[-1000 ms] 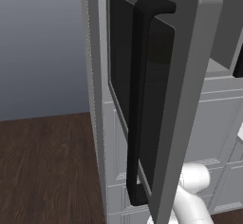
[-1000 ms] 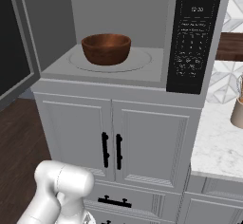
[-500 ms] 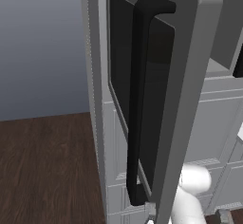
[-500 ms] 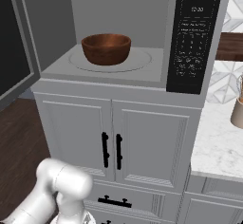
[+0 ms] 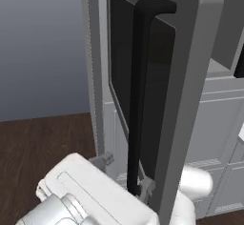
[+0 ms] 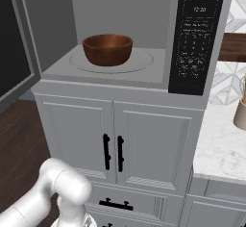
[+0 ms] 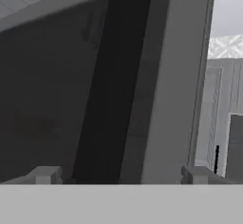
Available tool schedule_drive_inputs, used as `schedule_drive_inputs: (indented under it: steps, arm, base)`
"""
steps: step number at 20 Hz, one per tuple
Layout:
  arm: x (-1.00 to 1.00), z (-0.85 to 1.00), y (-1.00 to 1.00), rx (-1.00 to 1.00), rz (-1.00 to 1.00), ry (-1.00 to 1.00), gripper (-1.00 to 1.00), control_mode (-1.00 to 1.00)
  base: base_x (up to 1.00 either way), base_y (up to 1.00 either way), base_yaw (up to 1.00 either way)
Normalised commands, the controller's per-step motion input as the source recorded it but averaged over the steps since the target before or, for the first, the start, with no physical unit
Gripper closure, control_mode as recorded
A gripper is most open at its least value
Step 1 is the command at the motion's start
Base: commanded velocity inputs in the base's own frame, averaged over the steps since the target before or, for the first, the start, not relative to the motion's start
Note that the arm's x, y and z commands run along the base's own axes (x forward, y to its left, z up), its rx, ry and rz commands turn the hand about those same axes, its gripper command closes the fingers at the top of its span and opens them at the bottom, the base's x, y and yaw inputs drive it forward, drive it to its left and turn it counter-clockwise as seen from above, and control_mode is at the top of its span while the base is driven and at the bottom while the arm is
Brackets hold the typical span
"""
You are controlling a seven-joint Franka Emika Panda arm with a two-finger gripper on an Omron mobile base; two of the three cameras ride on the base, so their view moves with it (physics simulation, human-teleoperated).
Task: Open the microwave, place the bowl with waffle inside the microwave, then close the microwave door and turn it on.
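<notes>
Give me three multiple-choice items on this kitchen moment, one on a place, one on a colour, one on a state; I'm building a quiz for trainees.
1. Where is the bowl?
A. on the marble counter
B. inside the microwave
C. on the floor

2. What colour is the bowl?
A. brown
B. white
C. blue

3. How is the microwave door?
A. shut
B. removed
C. swung open

Key: 1 B, it sits on the turntable in the cavity. 2 A, it shows reddish brown. 3 C, the cavity is exposed and the open pincer straddles the door's black handle.
</notes>
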Motion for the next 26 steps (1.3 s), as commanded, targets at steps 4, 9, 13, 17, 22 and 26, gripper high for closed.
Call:
schedule_drive_inputs:
  steps: [4, 9, 13, 17, 22, 26]
  arm:
    - [0.99, -0.2, -0.08, -0.05, -0.4, 0.0, -1.0, -1.0]
    - [0.73, -0.18, -0.33, -0.1, -0.33, 0.0, -1.0, -1.0]
    - [0.6, -0.25, -0.67, -0.09, -0.26, 0.0, -1.0, -1.0]
    - [0.4, -0.2, -0.96, -0.03, -0.19, 0.0, -1.0, -1.0]
    - [0.16, -0.02, -0.94, -0.03, -0.04, 0.0, -1.0, -1.0]
    - [0.15, 0.02, -0.62, -0.02, 0.09, 0.0, -1.0, -1.0]
  base:
    - [0.0, 0.0, 0.0]
    - [0.0, 0.0, 0.0]
    - [0.0, 0.0, 0.0]
    - [0.0, 0.0, 0.0]
    - [0.0, 0.0, 0.0]
    - [0.0, 0.0, 0.0]
